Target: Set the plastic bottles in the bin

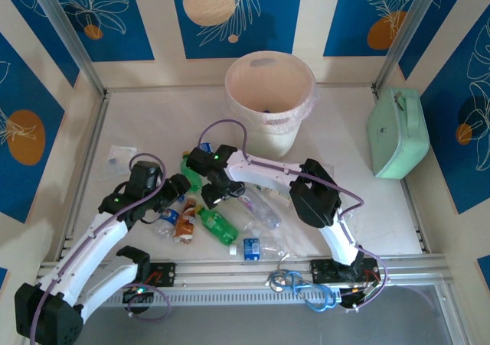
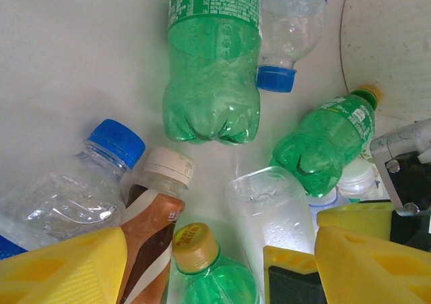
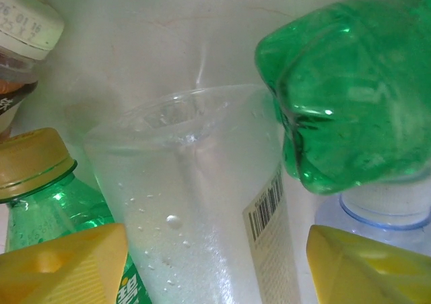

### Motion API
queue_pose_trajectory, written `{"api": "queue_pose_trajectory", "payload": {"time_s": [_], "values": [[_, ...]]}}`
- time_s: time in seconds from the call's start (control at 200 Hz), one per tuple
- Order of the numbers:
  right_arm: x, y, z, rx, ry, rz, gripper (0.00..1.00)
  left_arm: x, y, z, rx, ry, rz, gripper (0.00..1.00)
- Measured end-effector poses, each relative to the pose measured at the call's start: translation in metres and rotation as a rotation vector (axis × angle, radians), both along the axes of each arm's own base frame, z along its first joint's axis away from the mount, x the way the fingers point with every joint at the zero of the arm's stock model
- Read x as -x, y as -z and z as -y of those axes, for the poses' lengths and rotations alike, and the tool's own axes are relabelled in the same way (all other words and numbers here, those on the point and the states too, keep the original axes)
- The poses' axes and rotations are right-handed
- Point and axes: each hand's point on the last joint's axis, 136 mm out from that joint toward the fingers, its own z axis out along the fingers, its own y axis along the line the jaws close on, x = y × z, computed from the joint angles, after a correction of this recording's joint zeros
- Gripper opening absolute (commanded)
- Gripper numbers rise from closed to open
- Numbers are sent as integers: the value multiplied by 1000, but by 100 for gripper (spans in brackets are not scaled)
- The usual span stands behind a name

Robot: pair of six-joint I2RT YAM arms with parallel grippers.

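Lying in a loose heap on the white worktop (image 1: pixel 153 123) just ahead of both arms, the plastic bottles (image 1: pixel 218 219) reach close to the bin (image 1: pixel 253 77), which stands upright at the far middle. The right fingers (image 3: pixel 60 267), yellow wedge-shaped plastic, stand parted on either side of a clear bottle (image 3: pixel 195 203) with a droplet-beaded wall and a white barcode label. A slim gap separates one finger from that bottle, and whether the other touches it I cannot tell, so nothing is clamped. The left fingers (image 2: pixel 60 274), the same yellow wedges, are spread wide and grip nothing. Between them lie a brown-and-white bottle (image 2: pixel 151 223) with a ridged white cap, a yellow-capped green bottle (image 2: pixel 195 257) and the clear bottle's dimpled base. Beyond these rest a large green bottle (image 2: pixel 212 68), translucent with a lobed base, and a thin crumpled bottle (image 2: pixel 74 196) with a ridged blue cap. The bin is round, pale pinkish-white plastic with a handle cutout at its rim and a clear liner folded over the edge. A mint-green case (image 1: pixel 396 131) with rounded corners stands near the right wall, and a small clear bag (image 1: pixel 121 155) lies at the left.
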Motion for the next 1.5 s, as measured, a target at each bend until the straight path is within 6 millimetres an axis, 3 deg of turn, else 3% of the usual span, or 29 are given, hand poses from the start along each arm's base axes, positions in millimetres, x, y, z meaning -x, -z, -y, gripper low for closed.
{"api": "queue_pose_trajectory", "payload": {"time_s": [0.24,0.69,0.895,1.12,1.331,1.501], "values": [[0,2,-2,2,-9,-3,78,-3,-2,1,14,-7,10,74],[-5,17,-9,5,-8,-32,80,-3,-3,2,27,-11,8,74],[-8,28,-10,15,-2,-47,74,-3,-3,2,30,-8,5,74],[-7,30,-13,5,-16,-59,57,-3,-2,2,31,-11,3,74],[-13,22,-18,-7,-29,-22,49,-5,-3,3,34,-10,8,74],[-20,0,-22,-22,-33,40,47,-8,-10,4,39,-10,26,74]]}}
